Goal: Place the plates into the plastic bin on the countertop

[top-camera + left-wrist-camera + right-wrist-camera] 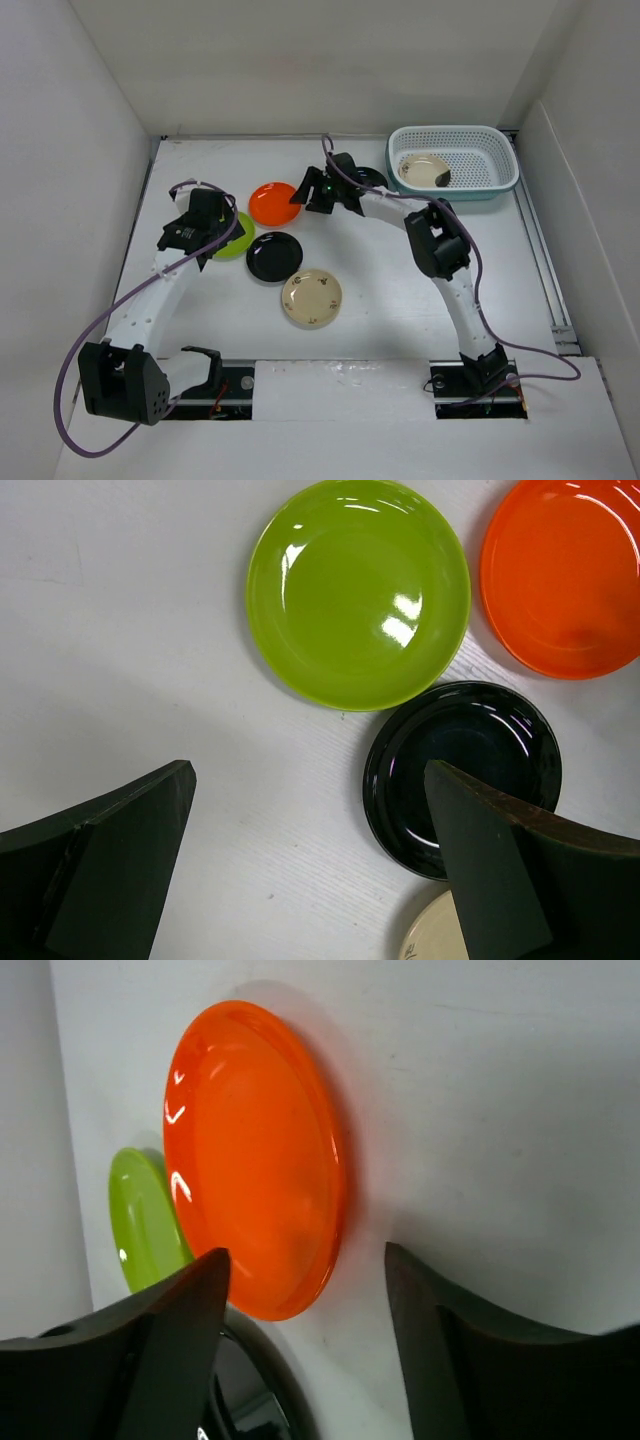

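Observation:
On the white countertop (400,300) lie an orange plate (273,203), a lime green plate (238,238), a glossy black plate (274,256) and a cream plate (311,298). A second black plate (370,180) is partly hidden behind the right arm. The pale teal and white perforated bin (470,140) at the back right holds one cream plate (424,170). My left gripper (210,240) is open and empty over the green plate's left edge; its view shows the green (358,592), orange (565,575) and black (450,770) plates. My right gripper (304,195) is open at the orange plate's (255,1155) right edge.
White walls close in the surface on the left, back and right. The bin stands against the back right corner. Cables run along both arms. The cream plate's edge (430,935) shows by my left gripper's right finger.

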Action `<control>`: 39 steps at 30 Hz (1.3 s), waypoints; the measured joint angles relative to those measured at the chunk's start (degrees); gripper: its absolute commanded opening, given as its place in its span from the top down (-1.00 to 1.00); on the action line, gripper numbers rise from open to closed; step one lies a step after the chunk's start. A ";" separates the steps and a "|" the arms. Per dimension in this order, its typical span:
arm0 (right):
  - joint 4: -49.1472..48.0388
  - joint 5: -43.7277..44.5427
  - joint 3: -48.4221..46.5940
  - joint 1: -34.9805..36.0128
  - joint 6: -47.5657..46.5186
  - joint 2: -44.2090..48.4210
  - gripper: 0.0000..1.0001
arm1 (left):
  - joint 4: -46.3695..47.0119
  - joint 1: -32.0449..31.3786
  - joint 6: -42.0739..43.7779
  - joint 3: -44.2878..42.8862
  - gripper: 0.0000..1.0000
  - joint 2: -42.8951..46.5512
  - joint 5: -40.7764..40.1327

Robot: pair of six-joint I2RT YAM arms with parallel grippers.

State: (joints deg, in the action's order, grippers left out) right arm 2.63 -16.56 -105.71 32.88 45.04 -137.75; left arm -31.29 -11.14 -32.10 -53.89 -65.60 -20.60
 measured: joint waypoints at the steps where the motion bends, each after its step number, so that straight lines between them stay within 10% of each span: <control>1: 0.00 -0.44 -0.90 -0.17 0.22 -0.76 -0.25 | 0.00 0.00 0.11 0.00 -0.99 0.00 0.07; 12: 4.85 -1.88 -10.75 -0.68 1.84 -7.69 0.99 | 0.28 0.00 0.85 -0.13 -0.99 0.00 1.68; 26: 10.16 -2.82 0.44 -3.89 0.68 11.34 1.00 | 3.74 -0.02 5.53 -0.13 -0.99 -0.37 13.29; 39: 9.99 -3.45 12.59 -40.37 -7.58 29.59 1.00 | 4.55 -0.02 6.32 -0.13 -0.99 1.66 15.15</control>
State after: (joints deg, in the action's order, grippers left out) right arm 12.62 -20.01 -93.12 -7.49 37.45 -108.16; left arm -26.74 -11.16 -25.78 -54.02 -63.94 -5.45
